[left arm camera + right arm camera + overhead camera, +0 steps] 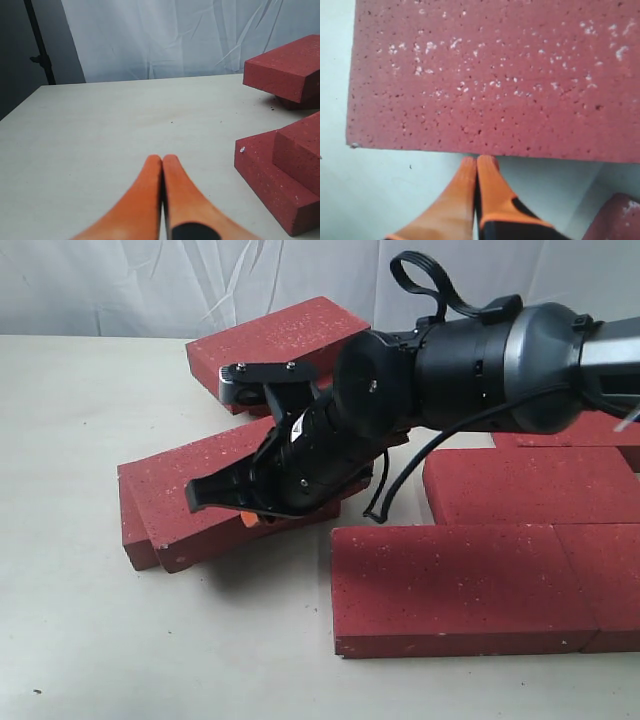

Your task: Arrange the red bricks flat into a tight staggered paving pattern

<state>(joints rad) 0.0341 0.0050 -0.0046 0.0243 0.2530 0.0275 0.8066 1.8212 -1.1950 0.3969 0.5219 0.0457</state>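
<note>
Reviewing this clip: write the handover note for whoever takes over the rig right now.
Left pincer: shut, empty, over the bare pale table.
Right pincer: shut, empty, tips at the edge of a dark red speckled brick.
Done: flat red bricks lie close together on the right of the exterior view.
Left: the centre-left pile, one brick tilted on another, and the back pile need laying flat and joining, staggered.

Dark red, white-speckled matte rectangular bricks: several lie flat, butted together toward the table's right edge; others stacked askew mid-table and near its far edge.
</note>
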